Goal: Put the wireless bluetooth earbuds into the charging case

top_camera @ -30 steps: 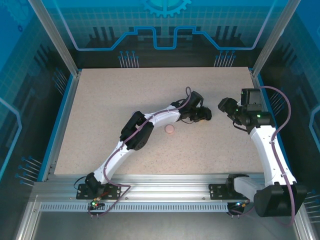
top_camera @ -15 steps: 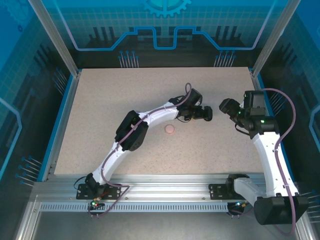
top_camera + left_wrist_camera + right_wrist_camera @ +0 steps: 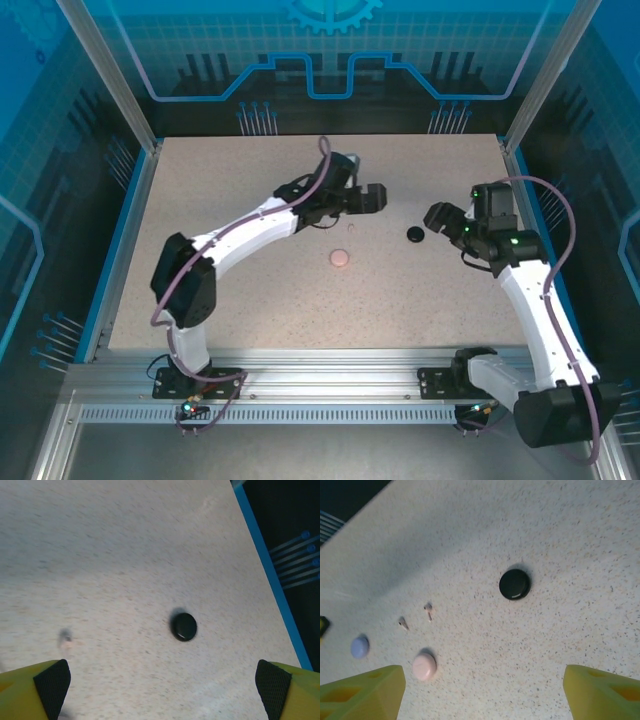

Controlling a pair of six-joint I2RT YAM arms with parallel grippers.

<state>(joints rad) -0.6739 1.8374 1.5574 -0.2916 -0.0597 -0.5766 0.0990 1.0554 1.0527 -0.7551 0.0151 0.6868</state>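
Top external view: a speckled beige tabletop (image 3: 210, 190) with two white arms reaching over it from the near edge. The left gripper (image 3: 366, 197) hovers near the centre, and the right gripper (image 3: 437, 218) hangs at the right. A round black charging case (image 3: 415, 234) lies flat between them, just left of the right gripper, with its lid shut and nothing touching it. A round pink case (image 3: 340, 258), also shut, sits nearer and to the left.

Right wrist view: one earbud (image 3: 428, 611) and a second earbud (image 3: 403, 623), tiny, pale and stemmed, lie loose on the table between the black case and the pink case. A pale lavender case (image 3: 359, 646), blurred, sits beside the pink one. What the cases hold cannot be seen.

Both grippers have their fingers spread wide and released, with only bare table between them.
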